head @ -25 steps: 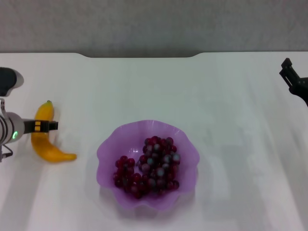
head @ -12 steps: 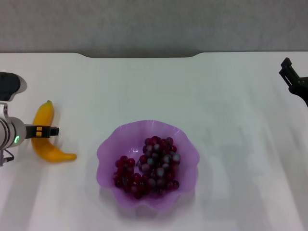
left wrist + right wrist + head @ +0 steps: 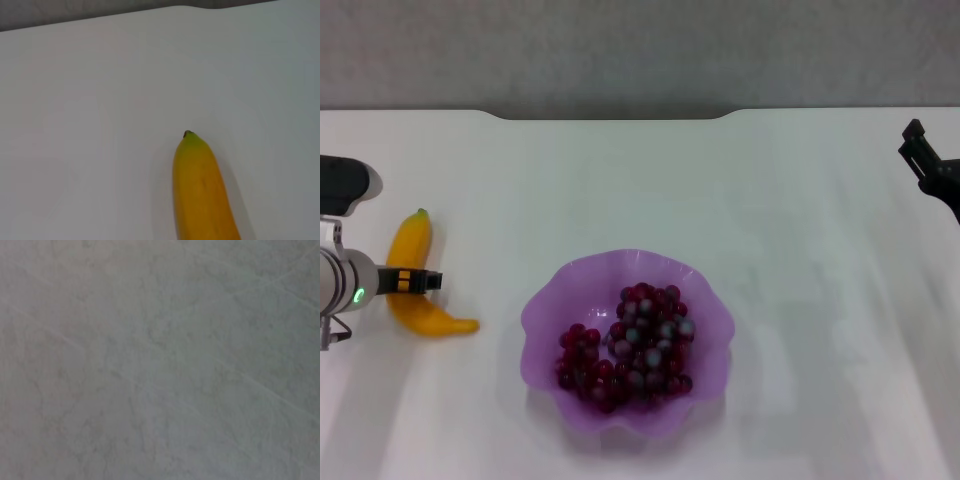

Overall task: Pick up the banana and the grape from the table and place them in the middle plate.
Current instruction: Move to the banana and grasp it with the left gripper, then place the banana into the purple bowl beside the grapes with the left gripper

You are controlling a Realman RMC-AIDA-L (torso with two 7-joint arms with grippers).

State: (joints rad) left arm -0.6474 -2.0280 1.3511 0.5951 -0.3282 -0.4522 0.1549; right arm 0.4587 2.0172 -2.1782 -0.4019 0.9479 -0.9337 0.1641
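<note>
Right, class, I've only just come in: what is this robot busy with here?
It is collecting fruit into the purple dish in the middle of the white table. The grapes already lie in the dish. The banana is on the table to the dish's left, not yet lifted, and the left gripper is over its middle. The right gripper is at the far right edge, away from everything.

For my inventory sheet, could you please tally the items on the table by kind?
Banana: 1
Grape bunch: 1
Plate: 1
Total: 3
</note>
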